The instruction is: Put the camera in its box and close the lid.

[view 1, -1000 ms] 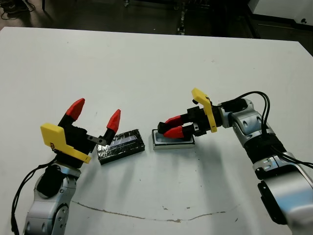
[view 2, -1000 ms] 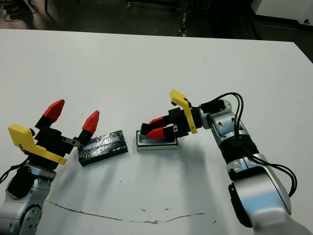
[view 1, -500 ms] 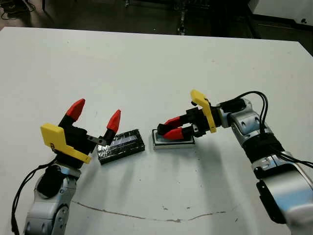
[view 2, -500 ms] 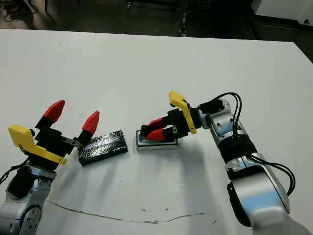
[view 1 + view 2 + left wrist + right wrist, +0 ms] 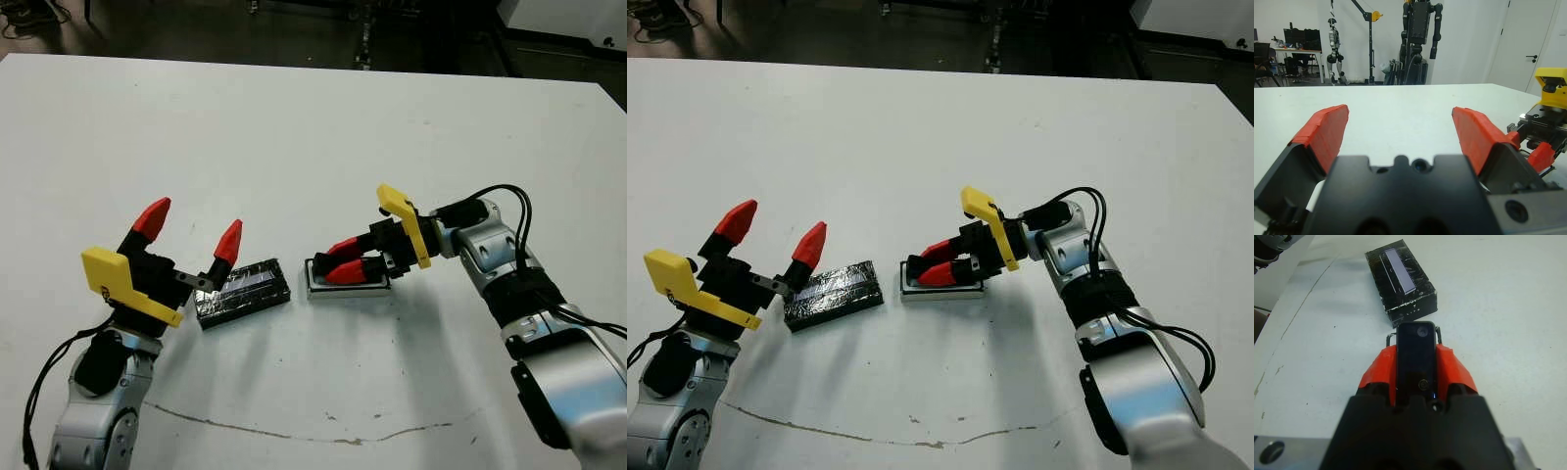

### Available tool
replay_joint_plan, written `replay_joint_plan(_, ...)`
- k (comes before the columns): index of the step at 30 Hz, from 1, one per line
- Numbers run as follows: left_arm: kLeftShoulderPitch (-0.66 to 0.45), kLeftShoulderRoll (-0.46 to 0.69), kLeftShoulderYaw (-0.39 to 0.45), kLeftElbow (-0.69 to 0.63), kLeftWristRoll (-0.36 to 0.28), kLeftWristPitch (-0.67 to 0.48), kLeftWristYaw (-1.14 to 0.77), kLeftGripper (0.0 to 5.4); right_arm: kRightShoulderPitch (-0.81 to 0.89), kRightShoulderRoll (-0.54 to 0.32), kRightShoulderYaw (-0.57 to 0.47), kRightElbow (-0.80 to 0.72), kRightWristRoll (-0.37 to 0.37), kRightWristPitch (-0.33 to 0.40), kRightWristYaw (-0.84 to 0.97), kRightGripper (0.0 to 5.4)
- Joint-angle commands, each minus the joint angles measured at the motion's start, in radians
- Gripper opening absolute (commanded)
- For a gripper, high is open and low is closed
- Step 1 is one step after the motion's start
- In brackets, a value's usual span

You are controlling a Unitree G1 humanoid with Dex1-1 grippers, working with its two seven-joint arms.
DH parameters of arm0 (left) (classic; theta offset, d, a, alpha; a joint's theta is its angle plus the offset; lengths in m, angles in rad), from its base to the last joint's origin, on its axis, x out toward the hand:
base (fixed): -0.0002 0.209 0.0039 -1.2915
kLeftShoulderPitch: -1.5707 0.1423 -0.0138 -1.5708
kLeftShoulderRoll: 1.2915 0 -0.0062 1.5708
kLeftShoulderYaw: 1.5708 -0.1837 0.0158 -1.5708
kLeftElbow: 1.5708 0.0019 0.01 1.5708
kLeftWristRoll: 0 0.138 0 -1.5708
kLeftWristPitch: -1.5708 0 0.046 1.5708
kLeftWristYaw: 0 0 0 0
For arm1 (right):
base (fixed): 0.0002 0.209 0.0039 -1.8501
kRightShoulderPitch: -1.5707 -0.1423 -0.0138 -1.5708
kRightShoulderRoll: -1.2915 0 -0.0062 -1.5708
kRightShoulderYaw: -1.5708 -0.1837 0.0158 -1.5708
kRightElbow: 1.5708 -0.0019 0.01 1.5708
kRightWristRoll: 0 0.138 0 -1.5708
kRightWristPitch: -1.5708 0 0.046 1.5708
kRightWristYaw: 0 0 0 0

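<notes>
Red-tipped right tool (image 5: 1417,369) clenched on camera (image 5: 1416,357) over box (image 5: 348,282), left tool (image 5: 191,232) spread wide, empty

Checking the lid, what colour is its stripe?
Pale bluish-white stripe on the glossy black lid; right wrist view.

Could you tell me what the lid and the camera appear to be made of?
The lid looks like glossy black plastic or coated card: it shows glare, scuffs and a pale stripe. The camera, held in the right pincer, looks like smooth dark plastic with a lens dot; which exactly is unclear.
</notes>
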Motion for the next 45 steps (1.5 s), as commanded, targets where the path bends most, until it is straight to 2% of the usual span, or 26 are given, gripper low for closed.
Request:
replay_joint_plan(1,0.012,0.000,-0.002,0.002,0.005,0.001,-0.002,5.40,0.021,-0.024,0.001,0.007,-0.012,0.003,0.012,1.66)
replay_joint_plan(9,0.008,0.003,-0.005,-0.001,0.016,0.000,0.001,5.40,0.028,-0.044,-0.002,0.030,-0.027,-0.057,0.006,1.66)
replay_joint_plan(18,0.008,0.006,-0.005,-0.011,0.019,0.007,0.002,5.40,0.024,-0.082,0.010,0.012,-0.064,-0.053,-0.023,1.66)
replay_joint_plan(23,0.005,0.002,-0.005,-0.003,0.015,-0.002,-0.003,5.40,0.028,-0.104,0.034,-0.018,-0.100,-0.097,-0.032,1.66)
replay_joint_plan(26,0.006,0.003,-0.005,-0.006,0.013,0.005,-0.001,5.40,0.021,-0.113,0.055,-0.031,-0.111,-0.070,-0.015,1.66)
replay_joint_plan(30,0.007,0.002,-0.006,-0.006,0.013,0.003,-0.001,5.40,0.001,-0.130,0.101,-0.048,-0.138,-0.049,0.021,2.31)
replay_joint_plan(37,0.009,0.000,-0.006,-0.004,0.009,0.002,-0.003,5.40,0.012,-0.141,0.101,-0.053,-0.119,-0.146,0.043,3.33)
replay_joint_plan(45,0.012,0.000,-0.008,-0.001,0.009,-0.003,-0.005,5.40,0.007,-0.132,0.092,-0.018,-0.114,-0.182,0.057,4.57)
